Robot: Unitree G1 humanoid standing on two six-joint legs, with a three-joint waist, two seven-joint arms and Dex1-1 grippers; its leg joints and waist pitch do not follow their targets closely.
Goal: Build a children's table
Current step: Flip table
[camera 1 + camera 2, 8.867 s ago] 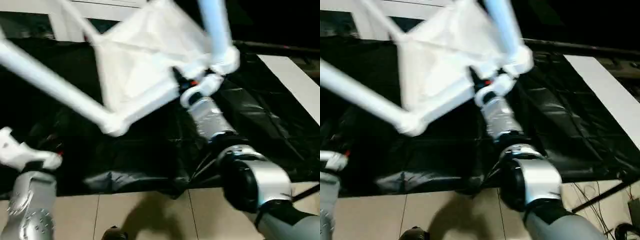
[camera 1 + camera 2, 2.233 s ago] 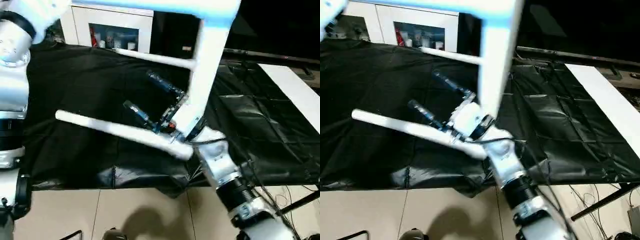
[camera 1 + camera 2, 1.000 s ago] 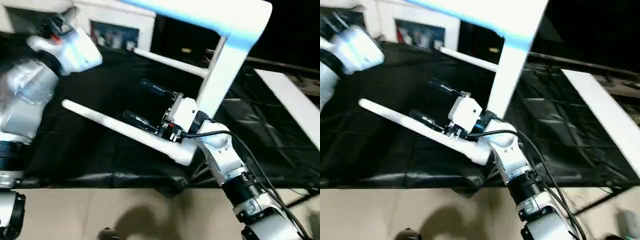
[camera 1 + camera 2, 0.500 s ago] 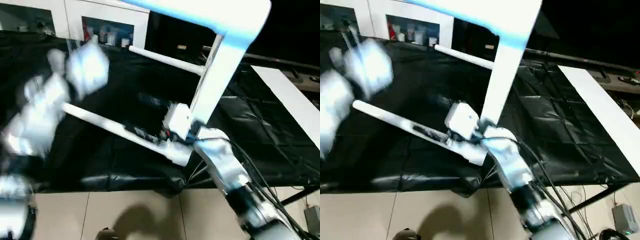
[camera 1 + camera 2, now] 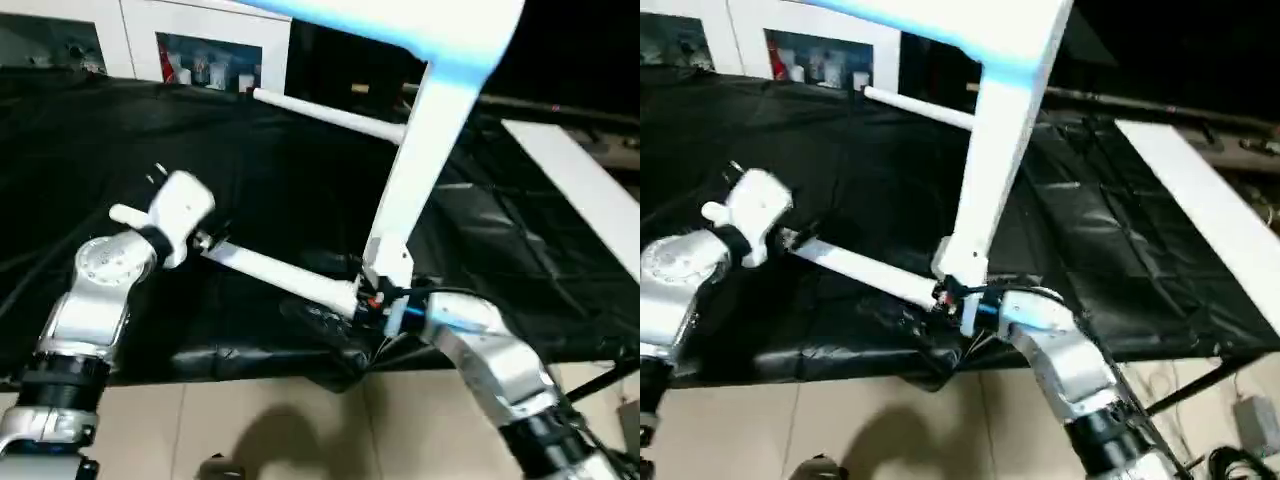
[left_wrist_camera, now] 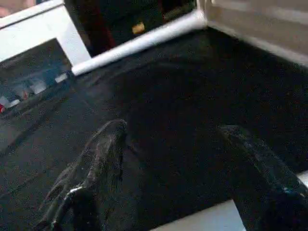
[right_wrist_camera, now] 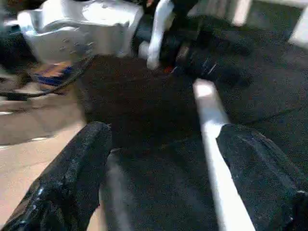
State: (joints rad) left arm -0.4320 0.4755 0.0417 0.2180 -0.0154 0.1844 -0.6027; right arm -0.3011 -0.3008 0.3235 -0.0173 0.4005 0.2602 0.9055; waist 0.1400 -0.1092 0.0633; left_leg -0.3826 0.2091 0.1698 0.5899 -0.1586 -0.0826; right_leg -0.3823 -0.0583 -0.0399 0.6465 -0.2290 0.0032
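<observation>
One of the children's table's white legs shows at the top of the head views. The white tabletop, standing on edge, slants down to the black sheet. A second leg (image 5: 270, 270) sticks out sideways toward the left. A third leg (image 5: 330, 115) shows further back. My left gripper (image 6: 175, 159) hovers open over the second leg's far end, its white wrist housing (image 5: 180, 205) above the tube. My right gripper (image 7: 166, 134) is open low at the near end, and the leg (image 7: 211, 144) runs lengthwise between its fingers.
A black plastic sheet (image 5: 150, 130) covers the work surface, and its front edge (image 5: 250, 355) drops to a tiled floor. A white glass-door cabinet (image 5: 215, 60) stands behind. A white board (image 5: 580, 180) lies at the right. Cables hang off my right arm.
My left arm has swung down from high on the left to the sideways leg's far end. My right gripper has dropped lower and turned along that leg. The camera shifted a little.
</observation>
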